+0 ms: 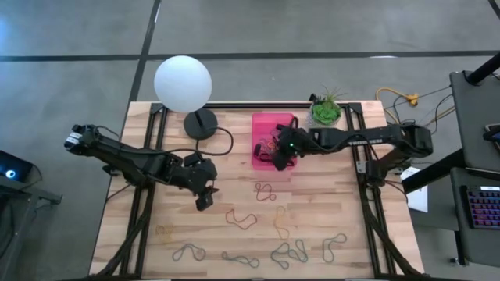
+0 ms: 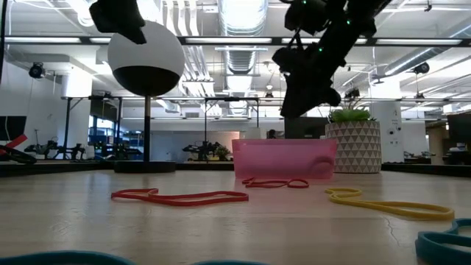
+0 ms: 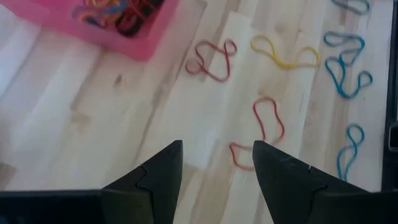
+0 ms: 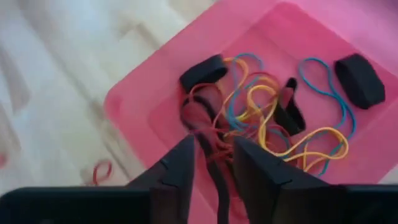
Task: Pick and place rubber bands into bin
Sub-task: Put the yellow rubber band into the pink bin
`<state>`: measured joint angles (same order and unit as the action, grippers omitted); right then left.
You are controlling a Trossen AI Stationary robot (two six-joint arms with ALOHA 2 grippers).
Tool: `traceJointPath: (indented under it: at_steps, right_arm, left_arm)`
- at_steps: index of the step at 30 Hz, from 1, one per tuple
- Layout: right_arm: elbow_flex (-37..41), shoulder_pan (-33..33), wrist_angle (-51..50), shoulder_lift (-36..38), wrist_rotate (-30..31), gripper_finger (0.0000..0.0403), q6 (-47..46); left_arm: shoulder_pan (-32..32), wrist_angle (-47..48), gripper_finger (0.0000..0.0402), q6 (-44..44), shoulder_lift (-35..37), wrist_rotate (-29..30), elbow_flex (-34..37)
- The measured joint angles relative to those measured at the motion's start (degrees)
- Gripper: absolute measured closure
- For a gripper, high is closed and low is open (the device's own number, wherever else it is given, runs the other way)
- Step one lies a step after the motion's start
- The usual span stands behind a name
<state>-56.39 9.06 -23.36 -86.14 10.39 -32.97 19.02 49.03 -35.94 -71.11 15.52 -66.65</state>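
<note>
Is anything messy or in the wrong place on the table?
Yes, many rubber bands lie scattered over the wooden table instead of in the pink bin, which already holds a tangle. The right gripper hangs over the bin with nothing between its fingers.

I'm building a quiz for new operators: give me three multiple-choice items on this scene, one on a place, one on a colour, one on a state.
1. Where is the right claw?
A. over the bin
B. over the lamp
C. past the table edge

2. What colour is the bin?
A. white
B. pink
C. black

3. How is the left claw?
A. shut on a band
B. open, holding nothing
C. out of view

Answers:
1 A, the high and right wrist views show it above the bin.
2 B, every view shows pink walls.
3 B, its wrist view shows parted fingers with bare wood between.
</note>
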Motion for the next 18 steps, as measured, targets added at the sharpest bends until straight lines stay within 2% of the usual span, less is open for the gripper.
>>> traceJointPath:
  at_steps: [8,12,15,18]
  right_arm:
    - [-5.8,-6.5,-6.3,-0.4,0.1,0.0230,17.8]
    - [-7.6,-9.0,-11.3,0.1,2.9,0.0213,18.4]
    - [-8.0,-9.9,-14.9,0.1,5.7,0.0208,17.6]
    - [-6.5,-10.0,-14.7,0.2,5.6,0.0207,17.3]
  left_arm:
    - [2.0,6.9,0.0222,-9.9,0.0,-5.1,0.4]
    - [5.9,15.7,0.0222,-25.4,0.0,-7.3,0.5]
    - [11.2,19.7,0.0222,-37.6,-0.5,-7.8,0.5]
    - [18.7,19.2,0.0222,-41.7,-2.7,-7.7,0.6]
